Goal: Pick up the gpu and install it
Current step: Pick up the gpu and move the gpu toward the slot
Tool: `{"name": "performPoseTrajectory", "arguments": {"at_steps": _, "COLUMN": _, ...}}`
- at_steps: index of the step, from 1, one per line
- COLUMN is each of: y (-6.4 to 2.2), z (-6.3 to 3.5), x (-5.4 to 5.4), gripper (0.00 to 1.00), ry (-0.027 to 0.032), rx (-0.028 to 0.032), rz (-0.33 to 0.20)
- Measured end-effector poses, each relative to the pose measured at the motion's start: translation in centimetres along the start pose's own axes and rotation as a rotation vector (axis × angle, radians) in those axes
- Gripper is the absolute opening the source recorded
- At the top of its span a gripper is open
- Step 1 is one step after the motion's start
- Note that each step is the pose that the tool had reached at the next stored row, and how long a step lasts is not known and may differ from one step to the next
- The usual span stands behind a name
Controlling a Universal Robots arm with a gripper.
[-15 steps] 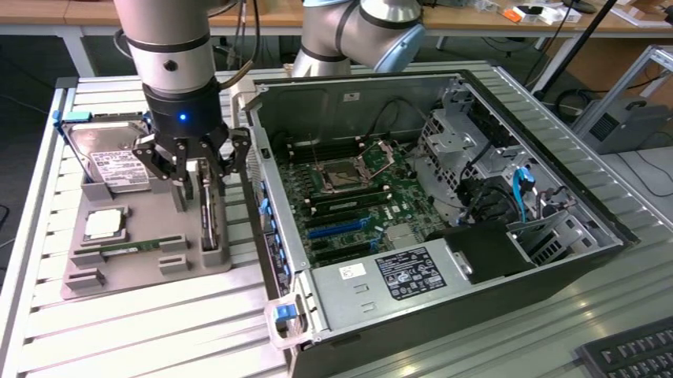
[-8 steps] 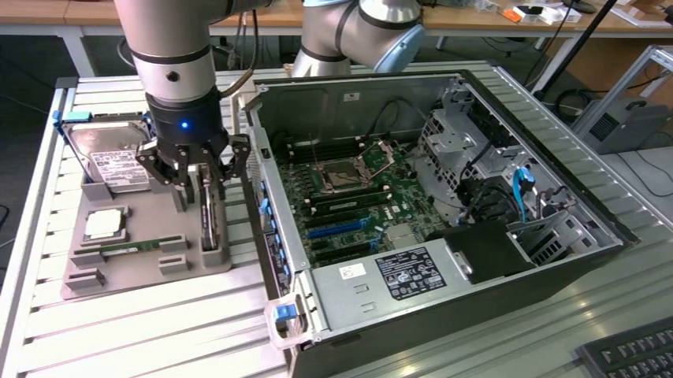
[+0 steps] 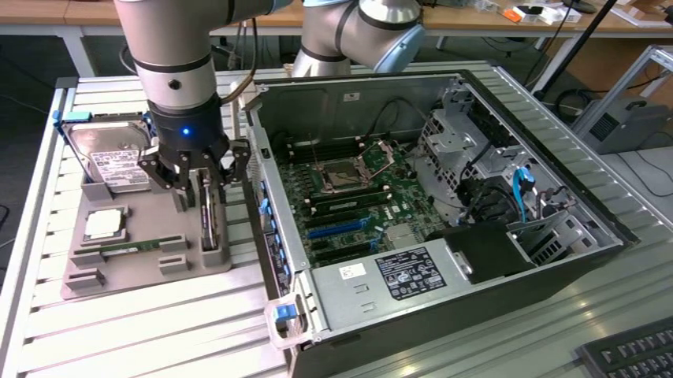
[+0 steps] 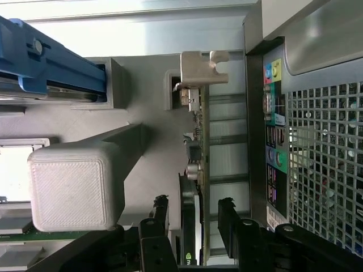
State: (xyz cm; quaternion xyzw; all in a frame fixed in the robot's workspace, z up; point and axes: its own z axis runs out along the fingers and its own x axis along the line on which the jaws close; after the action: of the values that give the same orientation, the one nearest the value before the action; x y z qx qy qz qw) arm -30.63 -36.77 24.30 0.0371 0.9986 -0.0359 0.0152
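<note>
The tool hangs straight down over the grey holder, which sits on the slatted worktop at the exterior view's left of the open computer case. Its 2 fingers are spread and straddle the gpu, 1 on each face. In the wrist view a thin gap shows on both sides of the card, so the tool reads as open around it, not clamped.

The gpu stands on its long edge in the holder's slot nearest the case, directly below and between the fingers. Its long axis runs near to far, roughly parallel to the case's side wall, and the fingers cross it squarely. The metal bracket closes 1 end of the card and rests in a notch of the holder.

The holder carries 3 other parts, all to the exterior view's left of the gpu:
- a hard drive upright at the far end
- a processor lying flat
- a green RAM stick nearer still

The case lies on its side with the motherboard facing up, a blue expansion slot bare and the power supply at the near end. By these views the pick is not yet made
</note>
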Motion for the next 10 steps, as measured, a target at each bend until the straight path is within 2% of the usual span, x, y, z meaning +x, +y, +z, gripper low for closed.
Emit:
{"name": "performPoseTrajectory", "arguments": {"at_steps": 5, "y": 0.00, "z": 0.01, "x": 0.00, "gripper": 0.47, "ry": -0.0001, "rx": -0.0002, "rz": 0.000}}
{"name": "performPoseTrajectory", "arguments": {"at_steps": 7, "y": 0.00, "z": 0.01, "x": 0.00, "gripper": 0.34, "ry": 0.0000, "rx": -0.0002, "rz": 0.000}}
{"name": "performPoseTrajectory", "arguments": {"at_steps": 8, "y": 0.00, "z": 0.01, "x": 0.00, "gripper": 0.34, "ry": -0.0001, "rx": -0.0002, "rz": 0.000}}
{"name": "performPoseTrajectory", "arguments": {"at_steps": 9, "y": 0.00, "z": 0.01, "x": 0.00, "gripper": 0.28, "ry": -0.0001, "rx": -0.0002, "rz": 0.000}}
{"name": "performPoseTrajectory", "arguments": {"at_steps": 10, "y": 0.00, "z": 0.01, "x": 0.00, "gripper": 0.27, "ry": -0.0001, "rx": -0.0002, "rz": 0.000}}
